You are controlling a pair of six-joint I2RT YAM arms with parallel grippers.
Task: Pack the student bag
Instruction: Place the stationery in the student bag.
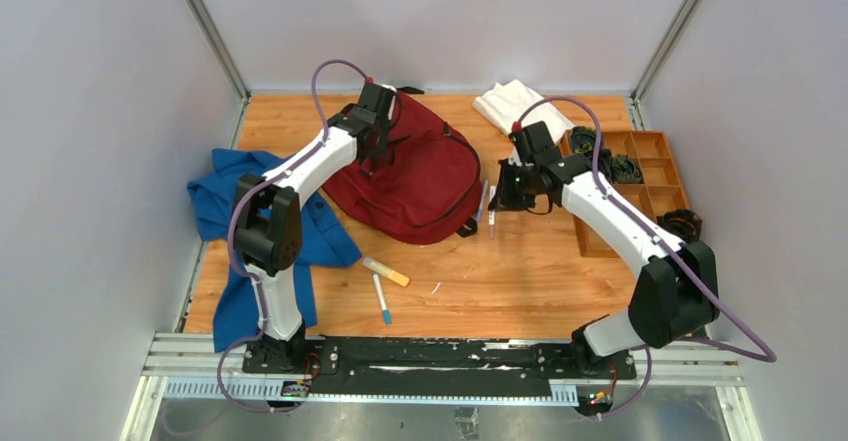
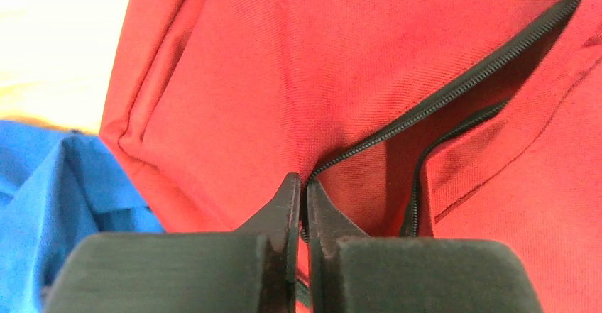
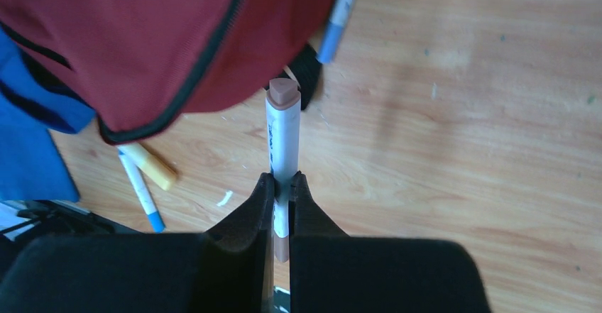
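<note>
The student bag (image 1: pixel 420 176) lies flat on the table (image 1: pixel 520 281), towards the far edge and a little left of the middle. Its near-left side rests against the blue garment (image 1: pixel 225 201), which is spread along the left edge.

The left tool (image 2: pixel 302 182) is down on the bag's far-left side. Its jaws are drawn almost together on one edge of the open zip, partway along it, and the zip tape runs straight in between them. Beyond that pinch the zip is parted into an open gap with red fabric inside.

The right tool (image 3: pixel 282 182) sits just off the bag's right side. It is clamped on a brown-capped marker (image 3: pixel 282 135), white-barrelled, which points towards the bag. I cannot tell whether the marker is clear of the wood.

My reading is that the step in hand is loading this marker, with the left arm holding the mouth. The gap looks open, so the left tool probably needs to hold its edge to keep it that way. The right arm must then carry the marker over the bag's body to that far-left opening, tip first, and let go only once it is inside.

A second blue-capped marker (image 3: pixel 341 15) lies at the bag's right side. A yellow highlighter (image 1: pixel 385 271) and a blue-tipped pen (image 1: pixel 382 301) wait nearer the front edge.
</note>
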